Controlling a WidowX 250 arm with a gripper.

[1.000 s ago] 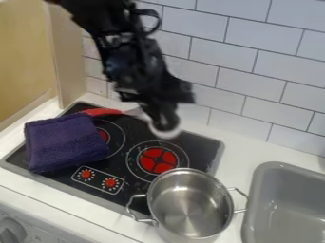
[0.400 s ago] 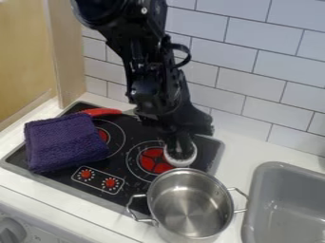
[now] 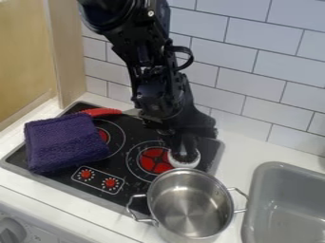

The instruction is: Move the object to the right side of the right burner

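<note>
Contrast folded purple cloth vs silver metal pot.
The folded purple cloth is textured and matte; the silver metal pot is smooth and shiny. The cloth is squarish; the pot is round, two-handled. The cloth lies flat; the pot stands upright, open. Both sit left of the grey sink.

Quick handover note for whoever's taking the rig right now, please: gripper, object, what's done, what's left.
Gripper: down at the small round white object with a dark middle; can't confirm its grip.
Object: at the right edge of the red-and-black right burner, just behind the two-handled shiny steel pot.
Done: object looks to be at the burner's right side.
Left: probably check it's resting on the stovetop, release if gripped, then lift away, minding the pot.
</note>
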